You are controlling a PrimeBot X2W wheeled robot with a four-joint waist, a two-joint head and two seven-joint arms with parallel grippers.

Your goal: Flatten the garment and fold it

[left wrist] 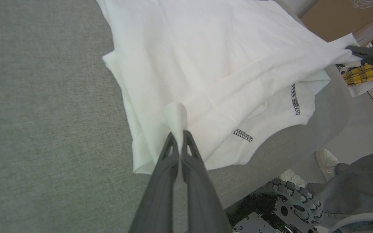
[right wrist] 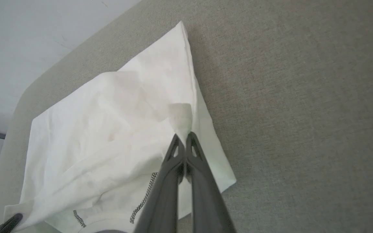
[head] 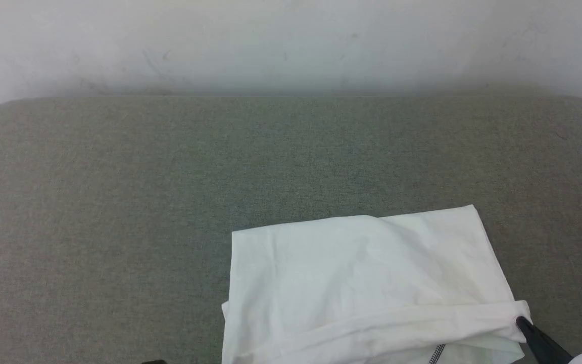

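Head view shows the garment [head: 367, 283] on the near right part of the grey table [head: 119, 202]. It is a rough white rectangle, its near edge raised into a long fold over a lower layer that bears dark stitching [head: 437, 354]. The right gripper [head: 522, 321] is clenched on the fold's right end, at the garment's near right corner. In the right wrist view its fingers press together with a tuft of white cloth pinched at the tips. The left gripper [left wrist: 179, 136] is likewise clamped on a pinch of cloth along the same near edge, toward the garment's left side. A pale wall [head: 291, 40] stands behind the table. Beyond the table's edge, the left wrist view takes in a person's grey trouser leg [left wrist: 361, 181] and white shoe [left wrist: 325, 158], near a wheel [left wrist: 290, 200] of the robot.
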